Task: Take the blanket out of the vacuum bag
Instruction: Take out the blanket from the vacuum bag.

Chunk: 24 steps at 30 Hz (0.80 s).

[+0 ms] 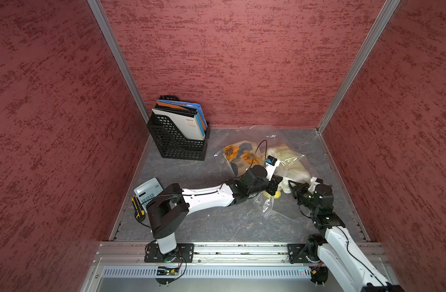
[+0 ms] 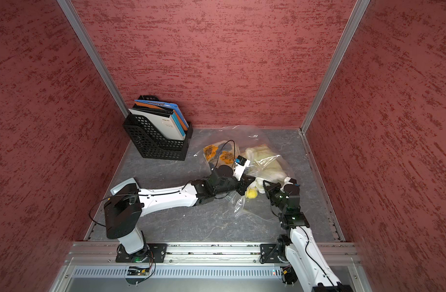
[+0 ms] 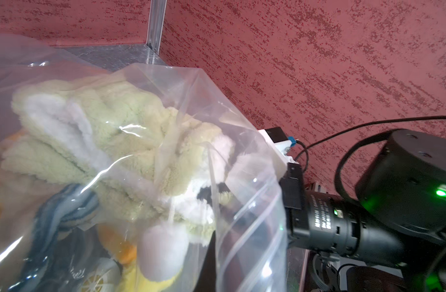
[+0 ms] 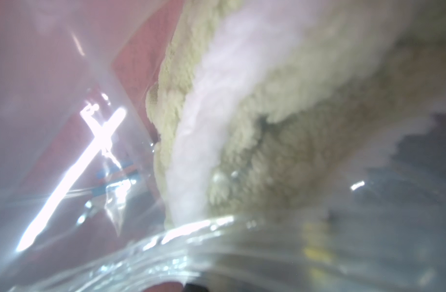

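The vacuum bag [image 1: 287, 141] [image 2: 254, 132], clear and crinkly, lies at the back right of the table. Inside is the blanket [image 1: 290, 156] [image 2: 263, 156], pale green and white fleece. Its near end and pom-poms [image 3: 164, 250] bulge at the bag's mouth. My left gripper [image 1: 276, 188] [image 2: 248, 185] is shut on the bag's zip-strip edge [image 3: 249, 227], with its jaws hidden by plastic. My right gripper [image 1: 291, 185] [image 2: 266, 186] faces it from the right. It is shut, its dark fingertips [image 3: 212, 193] sunk in the white fleece [image 4: 292, 101].
A black mesh file holder [image 1: 177, 141] with folders stands at the back left. A calculator [image 1: 148, 191] and a yellow-black knife [image 1: 137, 206] lie by the left wall, behind my left arm. Red walls close in on three sides. Bare grey tabletop [image 1: 217, 222] lies in front.
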{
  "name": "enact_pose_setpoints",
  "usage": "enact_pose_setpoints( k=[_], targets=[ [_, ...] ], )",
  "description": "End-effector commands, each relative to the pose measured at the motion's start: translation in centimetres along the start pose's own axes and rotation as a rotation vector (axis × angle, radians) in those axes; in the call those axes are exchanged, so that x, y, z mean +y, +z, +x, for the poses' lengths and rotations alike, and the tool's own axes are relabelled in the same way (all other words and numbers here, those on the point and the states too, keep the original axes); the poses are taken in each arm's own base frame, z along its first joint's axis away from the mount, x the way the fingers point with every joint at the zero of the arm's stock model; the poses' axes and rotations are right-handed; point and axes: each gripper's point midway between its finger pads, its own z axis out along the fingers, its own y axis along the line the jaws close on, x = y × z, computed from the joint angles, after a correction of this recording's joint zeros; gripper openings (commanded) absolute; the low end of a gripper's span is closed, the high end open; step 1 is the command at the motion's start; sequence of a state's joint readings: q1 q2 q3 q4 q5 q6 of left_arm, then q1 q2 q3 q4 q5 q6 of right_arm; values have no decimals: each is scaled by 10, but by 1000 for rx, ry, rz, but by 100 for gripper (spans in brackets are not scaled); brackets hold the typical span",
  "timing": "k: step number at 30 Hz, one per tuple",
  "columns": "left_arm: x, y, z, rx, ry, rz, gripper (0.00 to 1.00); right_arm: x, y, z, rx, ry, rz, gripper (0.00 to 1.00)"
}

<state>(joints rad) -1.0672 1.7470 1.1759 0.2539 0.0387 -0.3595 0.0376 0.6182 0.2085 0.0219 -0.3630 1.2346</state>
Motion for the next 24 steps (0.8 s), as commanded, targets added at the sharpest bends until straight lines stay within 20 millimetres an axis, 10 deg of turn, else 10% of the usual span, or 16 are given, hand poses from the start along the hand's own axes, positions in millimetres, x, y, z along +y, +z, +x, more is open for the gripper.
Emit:
enact_pose_setpoints(
  k=[1,13,18,24],
  targets=[
    [7,-4,-11,-41,28,-56,0,10,-18,15,68,-12,7,0],
    [42,-22,-28,-96,23,-171,0,-27,-39,45,183,-9,136,0],
    [35,-16,-25,-81,8,-124,0,-36,-38,46,182,-1,159,49],
    [34,-14,-18,-66,-6,-108,0,-51,-44,45,158,12,228,72]
  ],
)
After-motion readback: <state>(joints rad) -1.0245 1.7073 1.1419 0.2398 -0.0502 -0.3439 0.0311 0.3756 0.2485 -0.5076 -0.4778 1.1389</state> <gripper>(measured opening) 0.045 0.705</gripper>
